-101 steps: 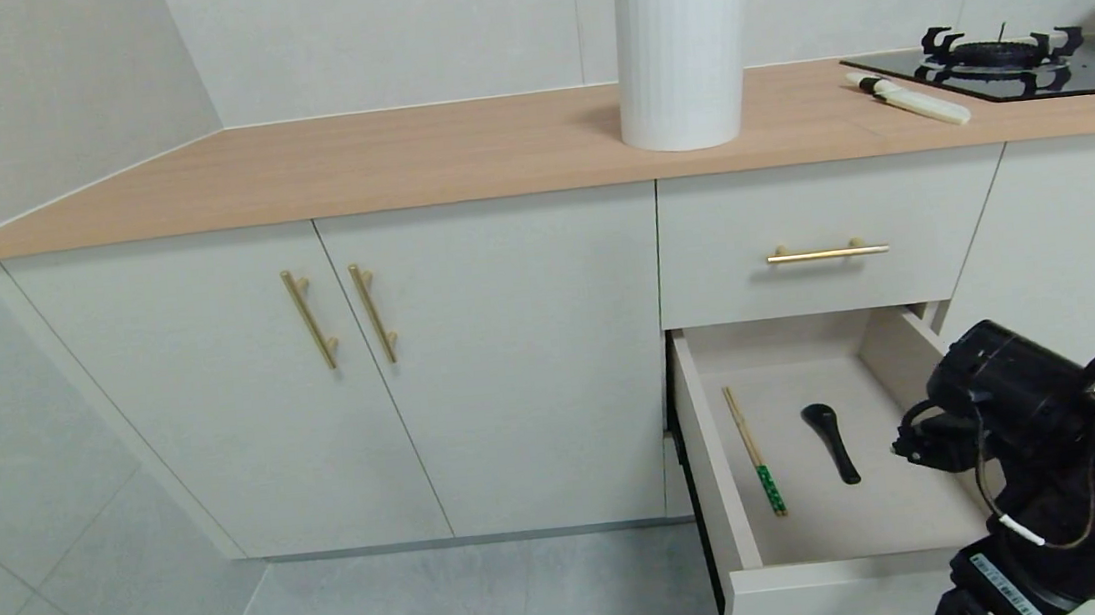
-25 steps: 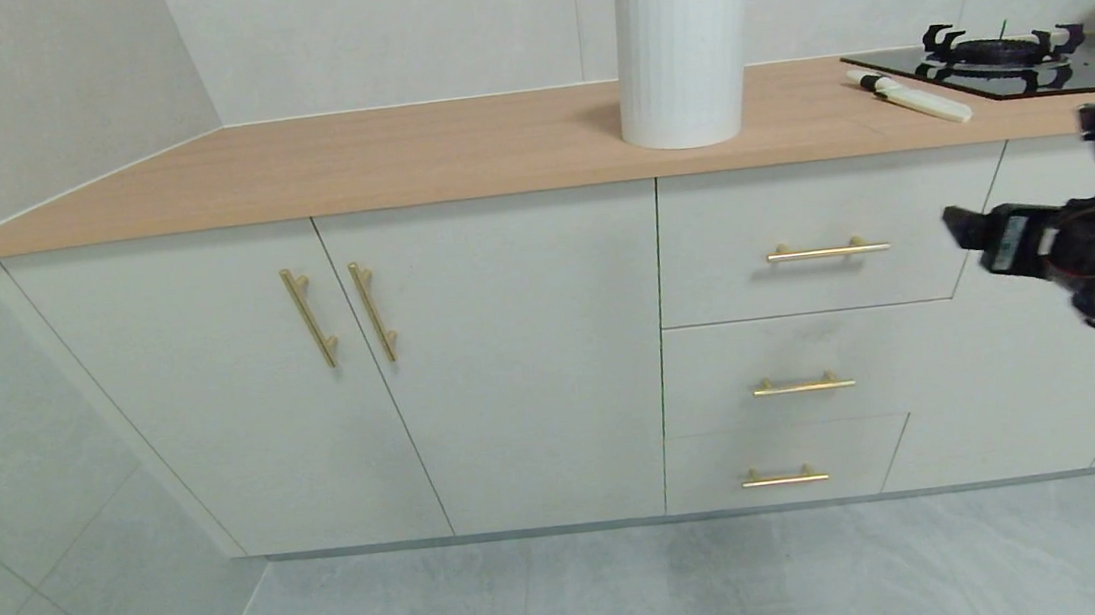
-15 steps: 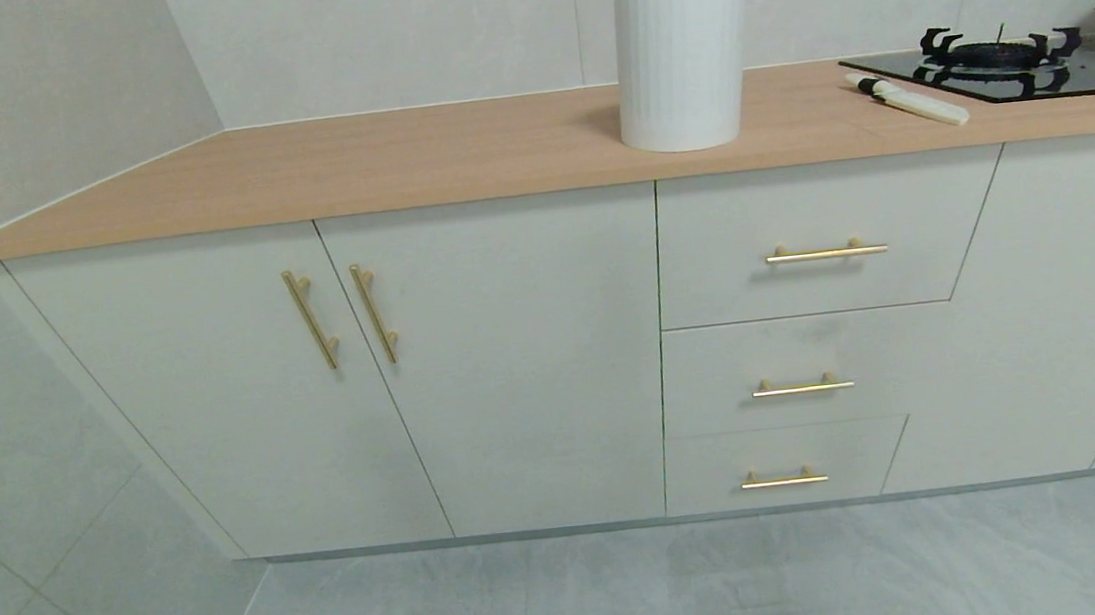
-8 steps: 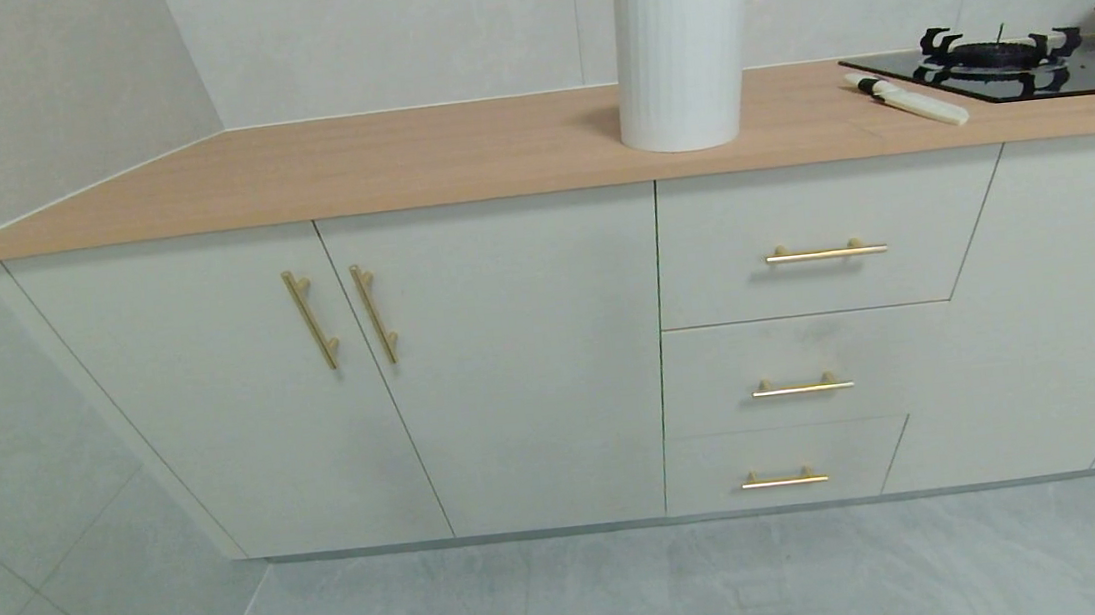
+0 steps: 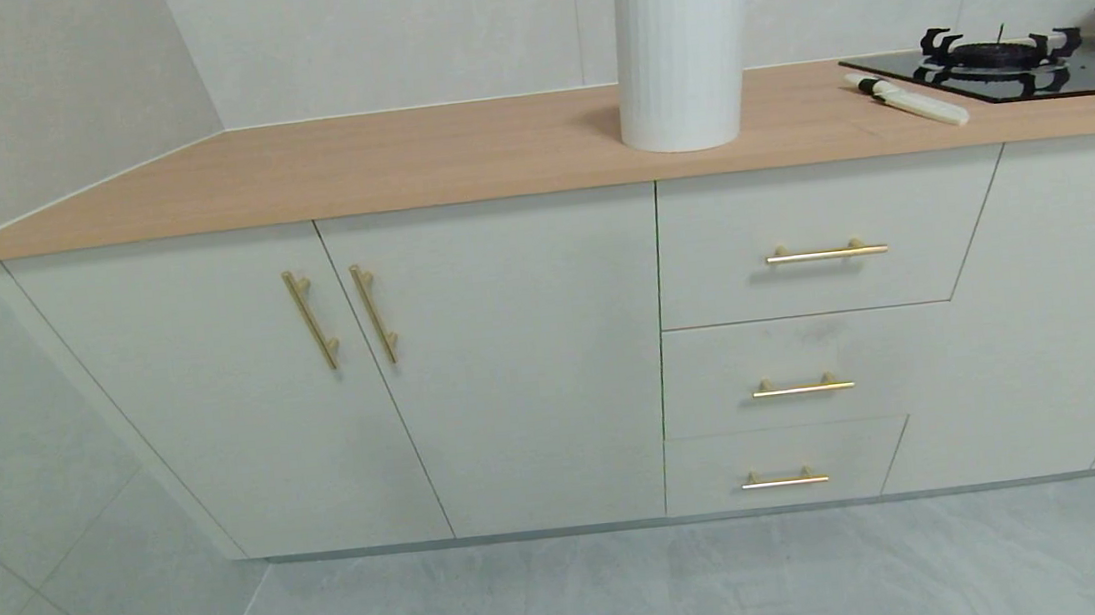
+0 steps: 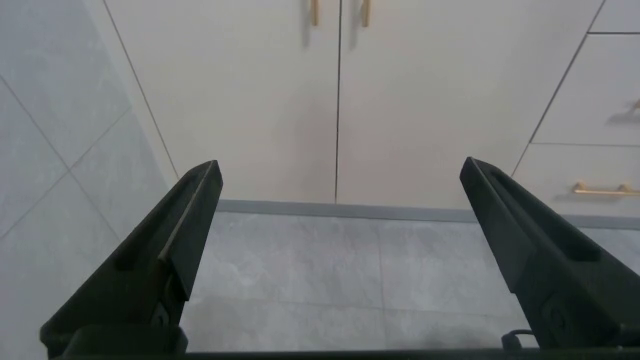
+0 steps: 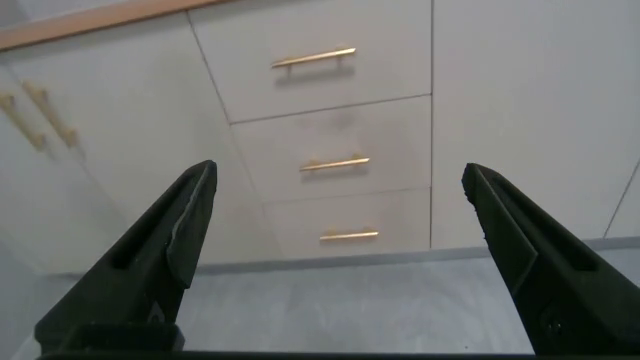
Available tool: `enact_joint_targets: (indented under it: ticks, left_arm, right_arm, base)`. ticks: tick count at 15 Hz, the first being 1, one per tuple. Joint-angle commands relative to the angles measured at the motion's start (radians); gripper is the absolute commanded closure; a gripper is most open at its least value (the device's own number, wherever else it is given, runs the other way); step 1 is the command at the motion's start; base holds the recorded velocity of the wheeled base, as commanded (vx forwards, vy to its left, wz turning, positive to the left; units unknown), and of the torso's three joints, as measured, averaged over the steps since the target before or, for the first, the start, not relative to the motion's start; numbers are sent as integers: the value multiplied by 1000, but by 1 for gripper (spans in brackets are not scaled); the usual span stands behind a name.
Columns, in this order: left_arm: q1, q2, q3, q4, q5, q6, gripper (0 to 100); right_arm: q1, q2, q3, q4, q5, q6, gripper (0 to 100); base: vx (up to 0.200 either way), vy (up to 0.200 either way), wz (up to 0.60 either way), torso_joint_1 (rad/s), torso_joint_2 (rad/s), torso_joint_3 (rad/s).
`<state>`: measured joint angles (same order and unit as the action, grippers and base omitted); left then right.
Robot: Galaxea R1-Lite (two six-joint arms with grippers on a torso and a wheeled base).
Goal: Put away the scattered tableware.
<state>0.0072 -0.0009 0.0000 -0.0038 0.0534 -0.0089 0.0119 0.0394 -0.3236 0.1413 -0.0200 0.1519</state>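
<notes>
Low before the cupboard doors [image 6: 400, 90], the left gripper [image 6: 340, 172] hangs wide open, empty; facing the closed drawers [image 7: 330, 130], the right gripper [image 7: 340, 172] gapes empty too. On the countertop [image 5: 393, 162], far right, a cream utensil [image 5: 909, 98] lies slanted beside the stove [image 5: 1006, 62], so the right arm seems nearer.

Before me the worktop [image 5: 343, 166] runs along the wall. On it a canister [image 5: 680, 44] stands toward my right. Farther right a utensil [image 5: 909, 99] lies just beside the hob [image 5: 1007, 67]. Under the worktop, paired doors [image 5: 344, 387] sit left, with three drawers [image 5: 804, 358] stacked to their right.
</notes>
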Motion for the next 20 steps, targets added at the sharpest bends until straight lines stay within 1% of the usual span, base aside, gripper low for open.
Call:
enact_joint_targets:
  ticks: [1, 2, 3, 4, 5, 7, 12, 13, 16, 18, 20]
  left_arm:
    - [0, 1, 0, -1, 0, 0, 0]
    - [0, 1, 0, -1, 0, 0, 0]
    - [0, 1, 0, -1, 0, 0, 0]
    - [0, 1, 0, -1, 0, 0, 0]
    - [0, 1, 0, -1, 0, 0, 0]
    - [0, 1, 0, -1, 0, 0, 0]
    - [0, 1, 0, -1, 0, 0, 0]
    - [0, 1, 0, -1, 0, 0, 0]
    - [0, 1, 0, -1, 0, 1, 0]
    - [0, 1, 0, -1, 0, 0, 0]
    - [0, 1, 0, -1, 0, 6, 0]
  right_arm:
    - [-17, -39, 6, 0, -35, -9, 0]
    - [-17, -39, 26, 0, -41, -9, 0]
    - [-17, -39, 100, -6, -41, -20, 0]
    - [-17, -39, 169, -40, -41, -57, 0]
    - [-17, -39, 261, -115, -47, -120, 0]
    - [-17, -39, 324, -192, -51, -164, 0]
    - [-17, -39, 322, -189, -46, -138, 0]
    - [-17, -38, 317, -115, -26, -127, 0]
    - [-17, -38, 321, -137, 43, -153, 0]
    - [-17, -39, 321, -137, 43, -153, 0]
    - [-17, -39, 321, -137, 43, -152, 0]
  base:
    - [0, 0, 0, 0, 0, 0]
    - [0, 0, 0, 0, 0, 0]
    - [0, 0, 0, 0, 0, 0]
    - [0, 0, 0, 0, 0, 0]
    - [0, 0, 0, 0, 0, 0]
    - [0, 0, 0, 0, 0, 0]
    - [0, 0, 0, 0, 0, 0]
    - [0, 0, 0, 0, 0, 0]
    - [0, 0, 0, 0, 0, 0]
    - [0, 0, 0, 0, 0, 0]
    - [0, 0, 0, 0, 0, 0]
